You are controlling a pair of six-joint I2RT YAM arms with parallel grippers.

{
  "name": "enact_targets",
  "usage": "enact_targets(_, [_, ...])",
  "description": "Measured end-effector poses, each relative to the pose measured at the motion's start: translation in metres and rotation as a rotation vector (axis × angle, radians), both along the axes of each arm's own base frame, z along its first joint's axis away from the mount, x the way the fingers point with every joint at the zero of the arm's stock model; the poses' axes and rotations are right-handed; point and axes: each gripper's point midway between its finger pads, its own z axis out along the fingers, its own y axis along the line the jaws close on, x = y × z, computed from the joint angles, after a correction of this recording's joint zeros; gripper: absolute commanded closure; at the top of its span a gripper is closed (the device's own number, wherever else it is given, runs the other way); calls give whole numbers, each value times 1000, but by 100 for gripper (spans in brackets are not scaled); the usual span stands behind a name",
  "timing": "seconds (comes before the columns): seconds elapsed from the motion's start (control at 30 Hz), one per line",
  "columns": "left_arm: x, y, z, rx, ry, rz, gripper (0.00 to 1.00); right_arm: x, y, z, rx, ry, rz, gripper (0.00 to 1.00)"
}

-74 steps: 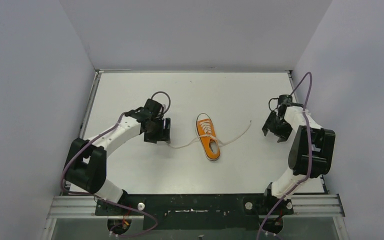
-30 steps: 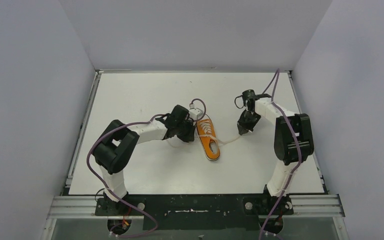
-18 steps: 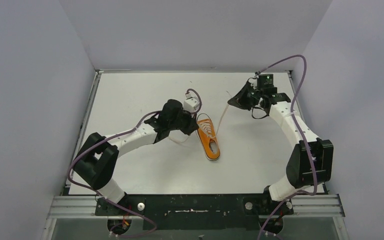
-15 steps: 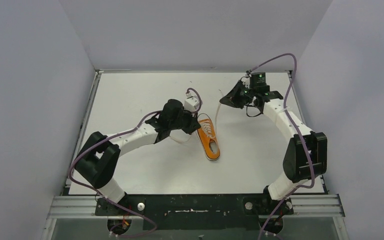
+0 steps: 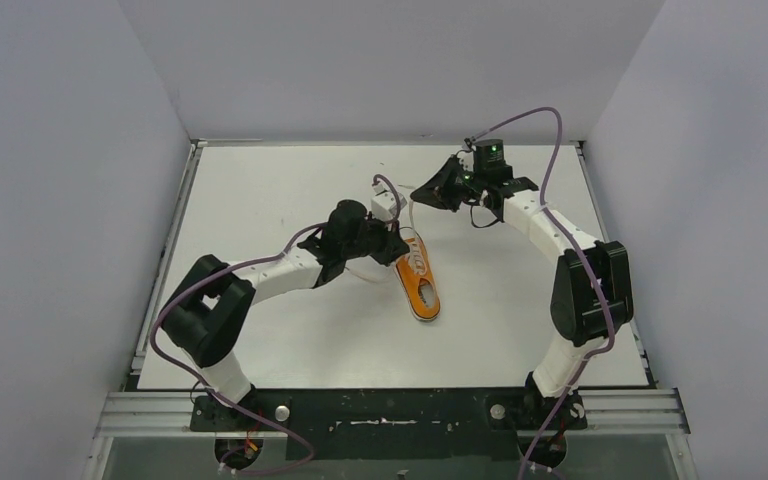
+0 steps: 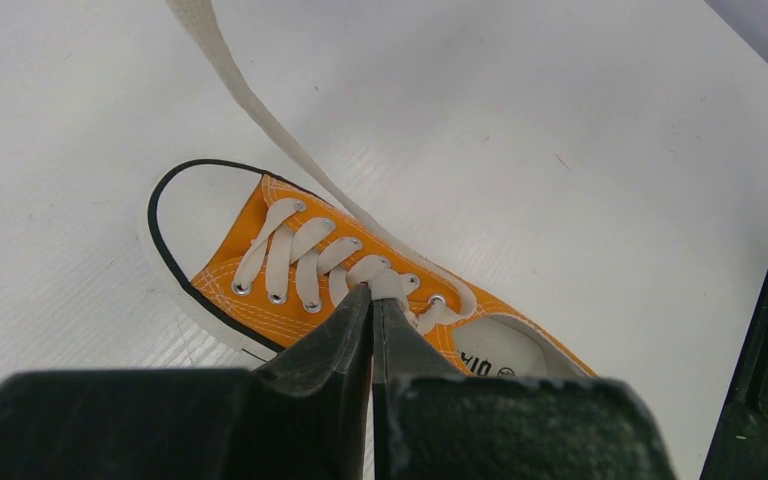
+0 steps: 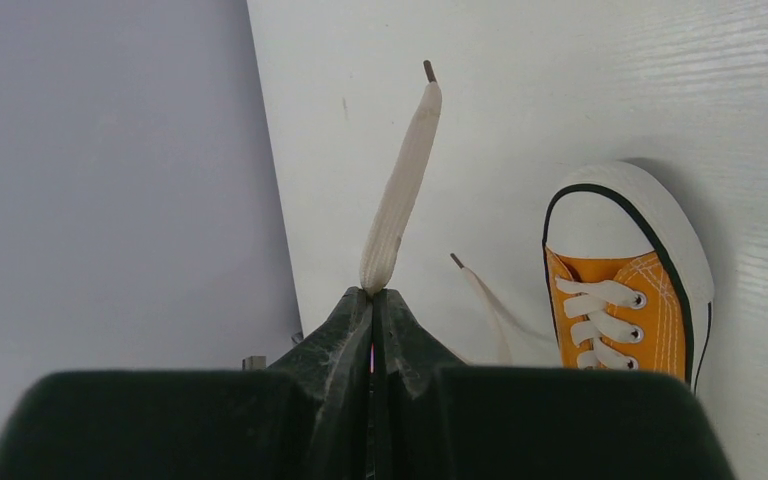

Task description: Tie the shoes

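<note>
The orange sneaker (image 5: 419, 285) lies sole down near the middle of the white table (image 5: 260, 190), with its toe cap toward the far wall and its heel toward the arm bases. The left gripper (image 6: 371, 297) reaches in from the sneaker's left side. Its fingers are pressed together at the upper eyelets, with a scrap of the white lacing (image 6: 305, 265) nipped at their tips.

The right gripper (image 7: 372, 296) hangs above the table beyond the toe cap, between the sneaker and the table's far edge. It is pinched tight on the free lace (image 7: 400, 180), whose tipped end sticks out past the fingertips. From the eyelets this lace runs taut up and away over the toe cap. A second lace end (image 7: 480, 290) lies slack on the table just left of the toe.

Bare table stretches wide to the sneaker's right and behind its heel. On its left there is more beyond the left arm, out to the side wall.
</note>
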Motion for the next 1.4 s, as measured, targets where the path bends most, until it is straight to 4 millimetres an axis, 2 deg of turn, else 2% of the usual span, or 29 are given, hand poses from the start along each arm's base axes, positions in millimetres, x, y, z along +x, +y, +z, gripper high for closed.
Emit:
enact_targets(0.3, [1, -3, 4, -41, 20, -3, 100, 2, 3, 5, 12, -2, -15, 100])
enact_targets(0.47, [-6, 1, -6, -31, 42, -17, 100, 1, 13, 12, 10, -24, 13, 100])
enact_targets(0.57, [-8, 2, -9, -26, 51, -23, 100, -2, 15, 9, -1, -22, 25, 100])
enact_targets(0.63, [-8, 1, -9, -27, 49, -24, 100, -3, 10, 7, -9, -17, 18, 100])
enact_targets(0.8, [-10, 0, -8, -33, 52, -38, 100, -5, -20, 3, -40, -9, -18, 100])
enact_targets(0.9, [-12, -1, -7, -37, 50, -51, 100, -2, -27, 4, -45, -43, 15, 100])
enact_targets(1.0, [-12, -3, -4, -43, 32, -66, 100, -1, -13, 7, -11, -98, 112, 100])
enact_targets(1.13, [-11, -5, -1, -51, -14, -88, 100, -3, 26, 1, 60, -169, 287, 100])
enact_targets(1.3, [-21, 1, -14, -27, -69, -146, 100, -17, 79, -28, 125, -171, 485, 100])
enact_targets(1.4, [-28, 3, -21, -10, -89, -185, 100, -40, 106, -48, 142, -131, 583, 100])
